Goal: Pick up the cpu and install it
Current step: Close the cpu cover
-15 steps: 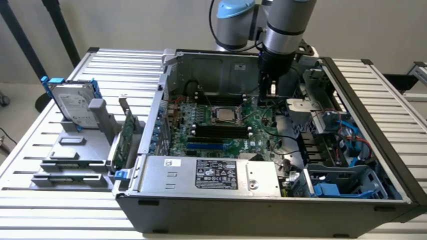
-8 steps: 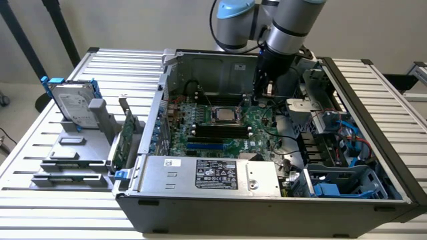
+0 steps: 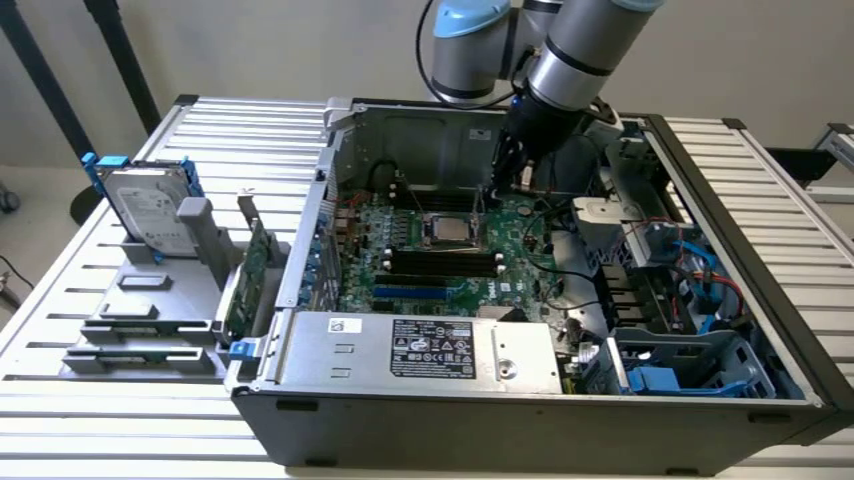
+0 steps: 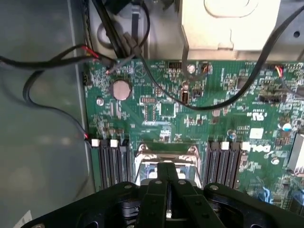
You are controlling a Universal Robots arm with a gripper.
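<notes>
The cpu (image 3: pixel 449 232) is a small silvery square lying flat in the metal-framed socket in the middle of the green motherboard (image 3: pixel 514 250), inside the open computer case. My gripper (image 3: pixel 502 192) hangs inside the case just beyond the socket, a little above the board. In the wrist view its black fingers (image 4: pixel 160 183) are pressed together, shut with nothing between them, and they hide most of the socket. Part of the cpu's bright top (image 4: pixel 146 172) shows under the socket frame (image 4: pixel 142 154).
Black memory slots (image 4: pixel 111 161) flank the socket. Loose black cables (image 4: pixel 57 61) cross the board near a coin cell (image 4: pixel 120 89). A silver power supply (image 3: pixel 427 350) fills the case's near side. Outside, a hard drive with blue rails (image 3: pixel 144 205) and an upright green card (image 3: pixel 254 275) stand in a grey rack.
</notes>
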